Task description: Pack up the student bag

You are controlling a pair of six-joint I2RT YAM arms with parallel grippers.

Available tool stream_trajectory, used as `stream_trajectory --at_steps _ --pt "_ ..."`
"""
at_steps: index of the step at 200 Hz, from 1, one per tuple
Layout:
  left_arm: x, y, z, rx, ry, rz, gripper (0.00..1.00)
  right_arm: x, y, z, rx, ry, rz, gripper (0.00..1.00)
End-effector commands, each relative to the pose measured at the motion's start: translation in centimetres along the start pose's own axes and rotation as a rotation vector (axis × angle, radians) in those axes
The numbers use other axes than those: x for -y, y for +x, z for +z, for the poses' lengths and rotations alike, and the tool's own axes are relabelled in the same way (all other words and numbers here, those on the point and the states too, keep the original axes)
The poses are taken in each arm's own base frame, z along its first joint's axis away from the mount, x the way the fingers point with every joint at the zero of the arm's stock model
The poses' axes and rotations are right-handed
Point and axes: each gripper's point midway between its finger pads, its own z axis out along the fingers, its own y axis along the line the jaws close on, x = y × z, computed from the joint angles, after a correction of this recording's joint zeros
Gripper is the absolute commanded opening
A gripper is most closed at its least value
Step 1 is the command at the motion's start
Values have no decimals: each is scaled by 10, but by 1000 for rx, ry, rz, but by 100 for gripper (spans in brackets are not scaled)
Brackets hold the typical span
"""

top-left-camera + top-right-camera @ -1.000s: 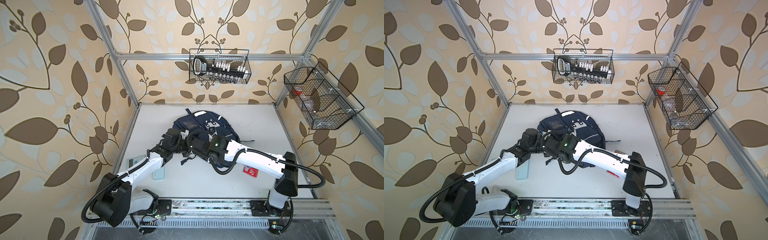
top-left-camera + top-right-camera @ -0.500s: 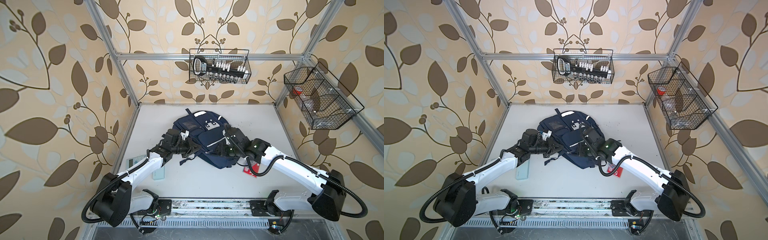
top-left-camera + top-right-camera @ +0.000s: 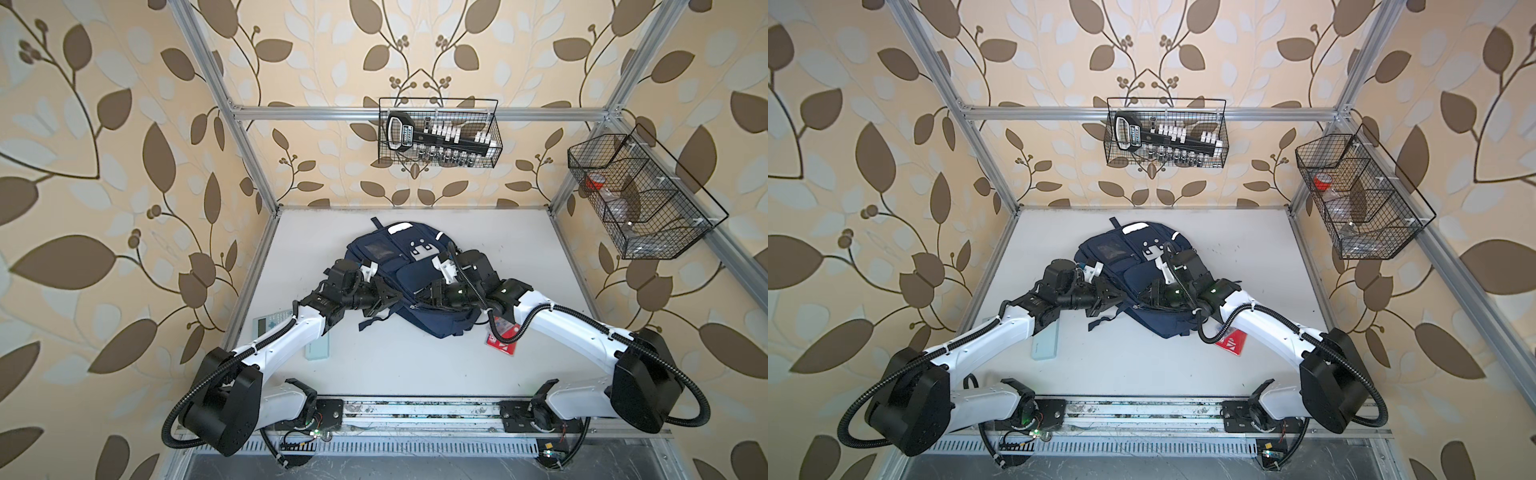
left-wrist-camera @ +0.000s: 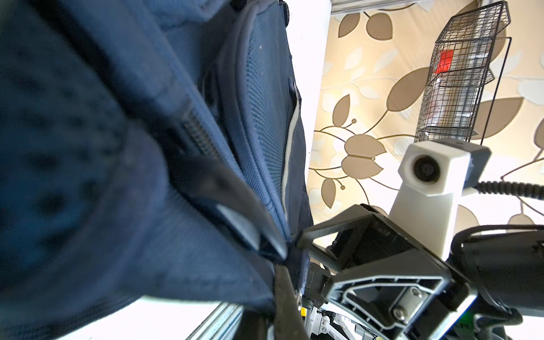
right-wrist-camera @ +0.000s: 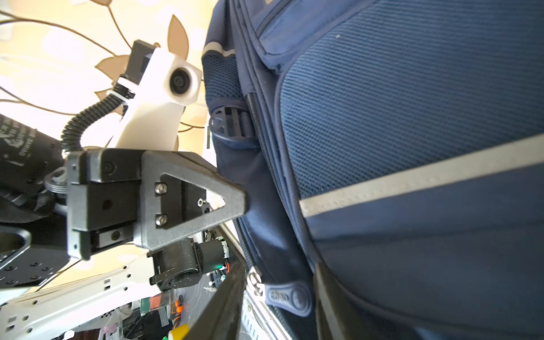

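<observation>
Your left pincer is clamping shut on a fold of cloth at the bag's side, and your right pincer is standing with its fingers apart, straddling the bag's near edge with the zip pull between them. You are handling soft, limp fabric that will likely sag and slip, so you should be gripping seams, straps or the pull. The bag is lying flat mid-way across the table, between both pincers and touching each.

Left fingers pinched; right fingers apart
</observation>
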Motion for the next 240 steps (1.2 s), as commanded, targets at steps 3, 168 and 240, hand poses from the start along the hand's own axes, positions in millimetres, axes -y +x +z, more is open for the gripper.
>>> stream_trajectory --at_steps 3,168,240 --pt "41 -2 -10 13 125 120 0 3 7 5 -19 -25 2 40" --pt "23 -9 -1 32 77 85 0 2 16 -10 49 -95 69 0" --pt "-43 -42 -27 182 -205 -103 0 86 28 -62 266 303 197 0"
